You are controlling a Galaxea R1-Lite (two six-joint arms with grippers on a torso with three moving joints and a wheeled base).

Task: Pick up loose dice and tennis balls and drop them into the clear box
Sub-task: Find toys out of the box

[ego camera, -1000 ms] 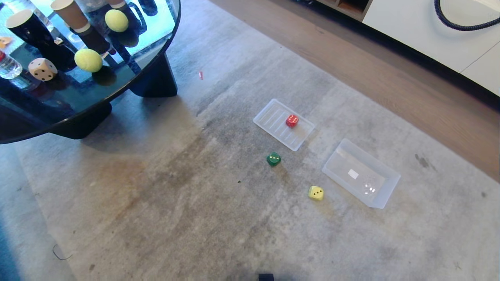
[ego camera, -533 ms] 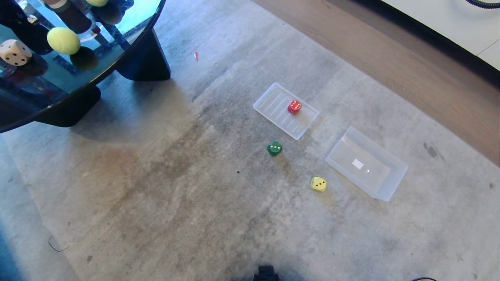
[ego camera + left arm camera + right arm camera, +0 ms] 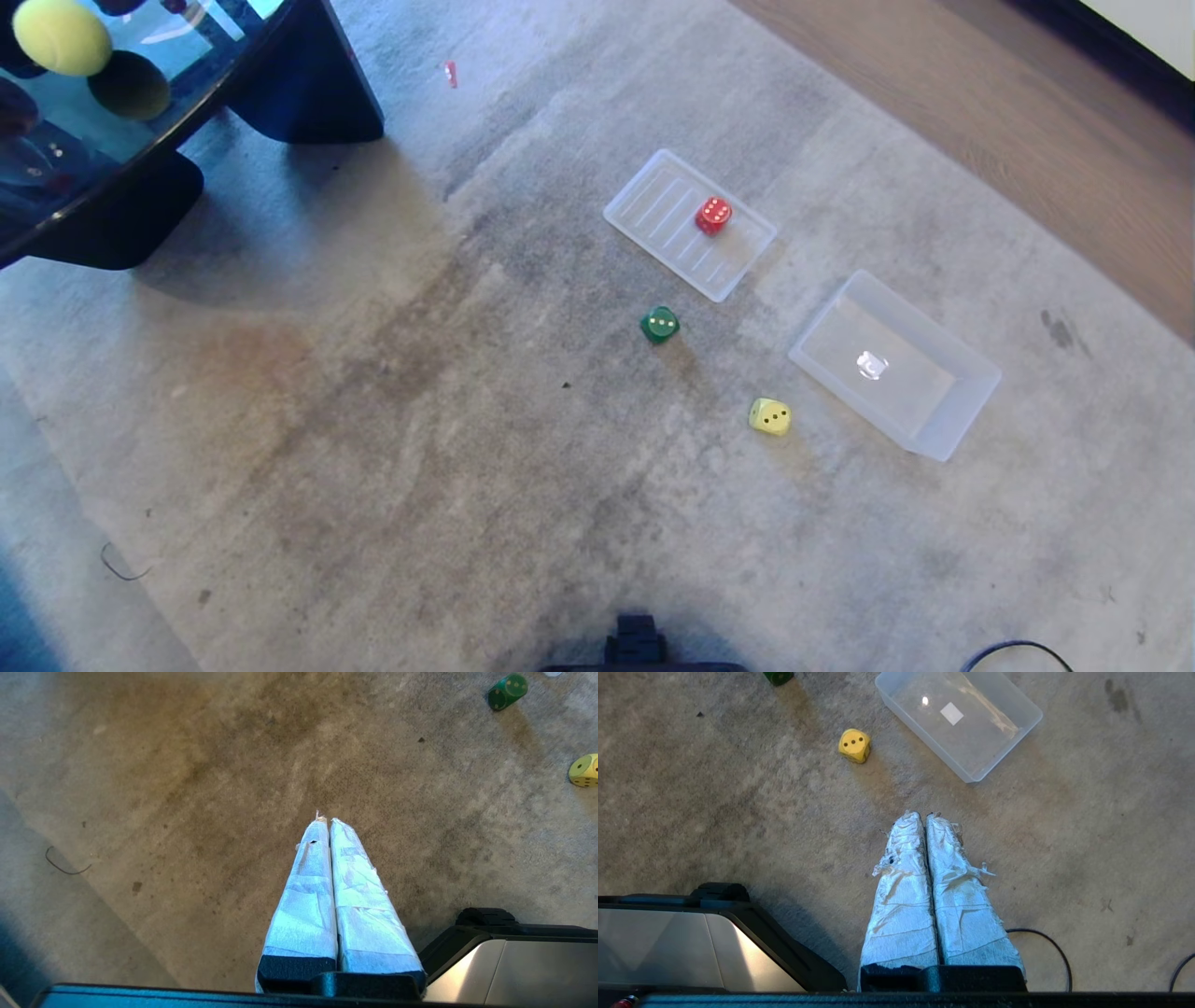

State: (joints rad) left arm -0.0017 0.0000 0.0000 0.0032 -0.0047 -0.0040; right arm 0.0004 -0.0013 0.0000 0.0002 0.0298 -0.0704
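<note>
Hanging low over the carpet (image 3: 392,448), the left end effector (image 3: 325,821) has its two taped fingers pressed together and holds nothing. The right end effector (image 3: 923,815) hangs the same way, fingers pressed together, with nothing in it. Three dice show on the floor. One yellow die (image 3: 854,745) lies ahead of the right end effector, a bit to its left. One clear box (image 3: 959,721) sits just past that die and has nothing inside. One green die (image 3: 507,691) lies far ahead of the left end effector. One red die (image 3: 713,215) rests on the ribbed tray (image 3: 653,210). One tennis ball (image 3: 61,35) sits on the dark table (image 3: 140,149).
</note>
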